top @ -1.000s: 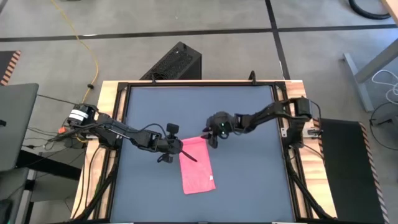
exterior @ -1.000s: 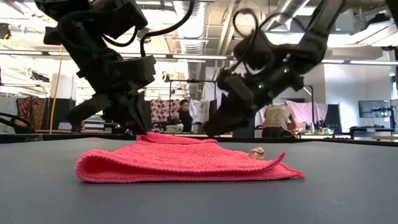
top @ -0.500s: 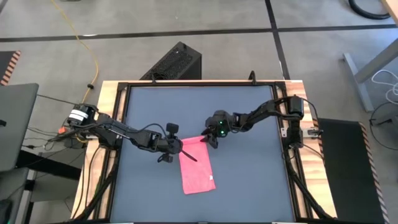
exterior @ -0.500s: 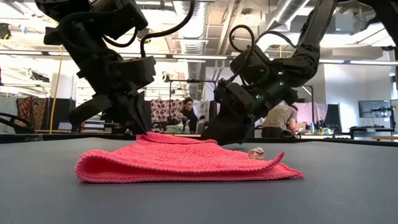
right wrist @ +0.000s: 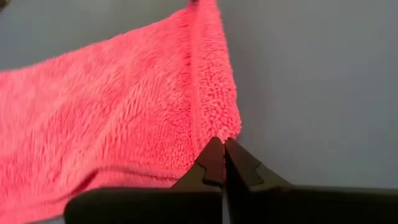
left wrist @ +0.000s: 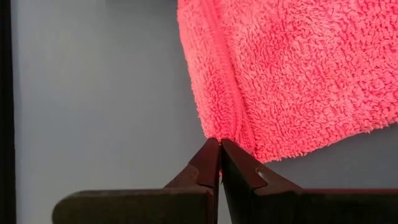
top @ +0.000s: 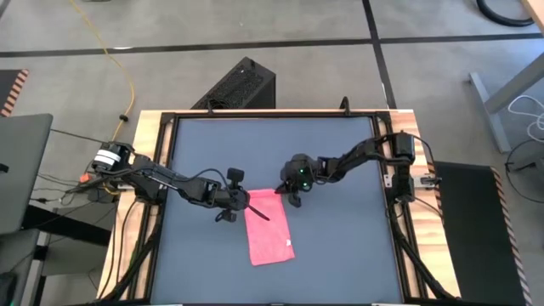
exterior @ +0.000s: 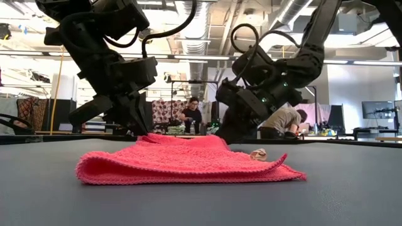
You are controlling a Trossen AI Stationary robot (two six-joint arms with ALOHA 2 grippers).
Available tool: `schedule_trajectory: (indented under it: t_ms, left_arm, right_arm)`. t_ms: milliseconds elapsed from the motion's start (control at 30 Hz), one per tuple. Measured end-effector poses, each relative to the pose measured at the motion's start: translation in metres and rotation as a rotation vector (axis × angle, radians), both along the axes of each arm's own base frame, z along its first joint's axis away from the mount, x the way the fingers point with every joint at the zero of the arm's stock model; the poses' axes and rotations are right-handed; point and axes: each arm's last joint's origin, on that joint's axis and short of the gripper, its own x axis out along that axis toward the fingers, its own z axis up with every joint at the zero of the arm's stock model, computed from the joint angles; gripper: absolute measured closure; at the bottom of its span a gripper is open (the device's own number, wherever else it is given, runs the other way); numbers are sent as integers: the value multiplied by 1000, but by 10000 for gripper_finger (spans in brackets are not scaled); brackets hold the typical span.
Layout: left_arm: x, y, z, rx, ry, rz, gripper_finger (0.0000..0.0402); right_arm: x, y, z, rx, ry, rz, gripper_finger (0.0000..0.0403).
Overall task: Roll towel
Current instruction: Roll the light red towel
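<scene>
Pinching the towel's [top: 269, 225] far corners, left gripper [left wrist: 220, 147] stays shut and right gripper [right wrist: 222, 144] has just closed; right arm has shifted slightly.

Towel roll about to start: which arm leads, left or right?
Probably neither alone. The left gripper is shut on one far corner of the towel, and the right gripper is shut on the other. Both are equally placed, so start the roll with both.
</scene>
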Motion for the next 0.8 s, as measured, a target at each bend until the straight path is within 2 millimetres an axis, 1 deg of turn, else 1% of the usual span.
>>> schedule_trajectory:
  t_ms: [100, 200, 300, 433, 567, 667, 800]
  left_arm:
    - [0, -1, 0, 1, 0, -6, 401]
    - [-1, -3, 0, 1, 1, -13, 401]
    - [-1, -5, 0, 5, 3, -24, 401]
    - [-1, -5, 0, 6, 4, -24, 401]
    - [-1, -5, 0, 11, 7, -22, 401]
    - [-1, -5, 0, 10, 7, -22, 401]
    - [-1, -5, 0, -15, 5, -32, 401]
  right_arm:
    - [2, 11, 0, -108, -12, 23, 381]
    - [4, 24, 0, -266, -19, 24, 385]
    - [4, 36, 1, -436, -10, -26, 387]
    - [3, 46, 7, -656, 16, -112, 386]
    - [1, 58, 13, -874, 28, -86, 385]
    - [0, 66, 13, -957, 43, -35, 385]
    - [-1, 68, 12, -995, 63, -36, 385]
